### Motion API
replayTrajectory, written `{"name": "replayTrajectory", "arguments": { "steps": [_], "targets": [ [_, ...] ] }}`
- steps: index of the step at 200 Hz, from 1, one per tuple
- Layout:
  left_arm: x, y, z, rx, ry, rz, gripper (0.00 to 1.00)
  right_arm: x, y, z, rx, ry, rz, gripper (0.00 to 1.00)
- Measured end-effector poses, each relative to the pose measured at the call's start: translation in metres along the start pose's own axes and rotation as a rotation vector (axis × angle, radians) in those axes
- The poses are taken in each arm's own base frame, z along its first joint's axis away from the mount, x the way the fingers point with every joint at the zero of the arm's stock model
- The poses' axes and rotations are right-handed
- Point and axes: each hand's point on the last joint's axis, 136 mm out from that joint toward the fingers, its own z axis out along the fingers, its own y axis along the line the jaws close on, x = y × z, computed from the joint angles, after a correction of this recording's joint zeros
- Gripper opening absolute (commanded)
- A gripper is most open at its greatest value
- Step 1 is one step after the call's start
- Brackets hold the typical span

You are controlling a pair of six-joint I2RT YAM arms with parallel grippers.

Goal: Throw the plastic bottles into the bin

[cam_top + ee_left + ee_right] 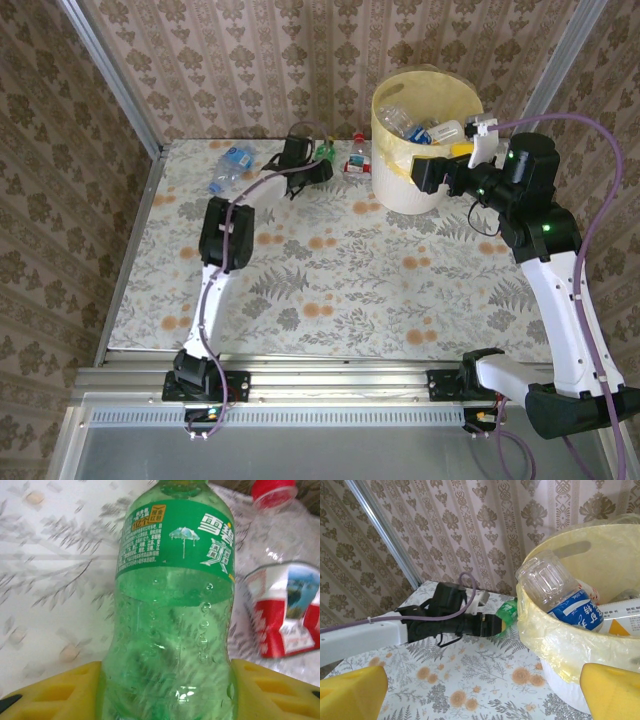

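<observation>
A green bottle lies at the back of the table, and my left gripper is shut on its lower body, both yellow fingers against its sides. From above, that left gripper and green bottle are left of the bin. A red-labelled clear bottle lies just right of the green one. The bin, white with a yellow liner, holds several bottles, one clear with a blue label. My right gripper is open at the bin's near rim, holding nothing.
A clear bottle with a blue label lies at the back left of the flower-patterned table. Patterned walls close in the back and sides. The left arm stretches across the table toward the bin.
</observation>
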Motion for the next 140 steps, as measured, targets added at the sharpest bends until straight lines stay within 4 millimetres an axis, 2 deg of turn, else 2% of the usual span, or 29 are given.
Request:
{"name": "replayTrajectory", "arguments": {
  "steps": [28,55,140],
  "targets": [
    [0.012,0.010,-0.027,0.031,-0.024,-0.011,0.49,0.003,-0.001,0.002,0.001,0.006,0.003,1.00],
    [0.014,0.005,-0.057,0.100,-0.080,-0.001,0.48,0.003,-0.002,0.003,0.000,0.001,0.002,1.00],
    [0.005,-0.054,-0.163,0.332,-0.274,0.198,0.47,0.002,-0.001,0.003,-0.001,-0.004,0.029,1.00]
  ]
}}
